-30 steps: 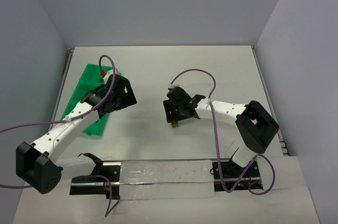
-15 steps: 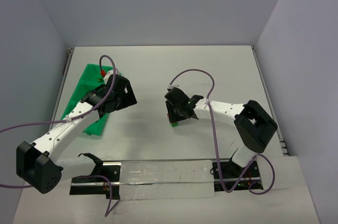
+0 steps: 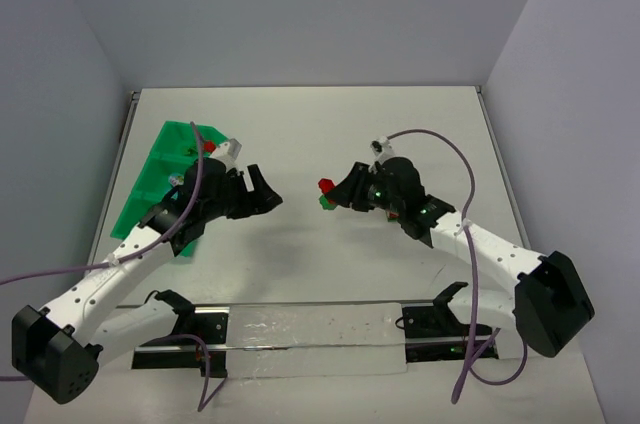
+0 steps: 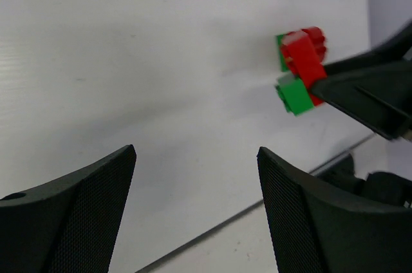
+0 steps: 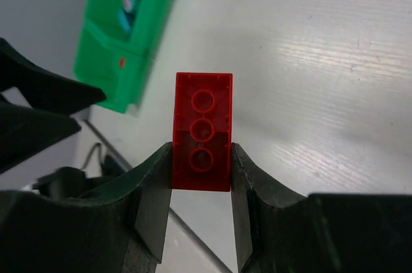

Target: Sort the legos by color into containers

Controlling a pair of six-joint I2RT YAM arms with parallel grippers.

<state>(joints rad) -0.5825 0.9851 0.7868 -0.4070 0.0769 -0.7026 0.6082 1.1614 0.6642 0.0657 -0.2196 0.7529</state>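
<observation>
**Top view.** My left arm [image 3: 100, 279] runs from the lower left corner up toward centre left. My left gripper [image 3: 265, 191] points right with its jaws spread wide. My right arm [image 3: 495, 249] reaches from the lower right up to mid-frame. My right gripper [image 3: 335, 194] points left and faces the other across a gap.

**Right wrist view.** My two fingers [image 5: 151, 196] press on both long sides of a red brick [image 5: 201, 102], held upright at centre frame.

High overview — close wrist cameras share the red brick [image 5: 201, 132].
</observation>
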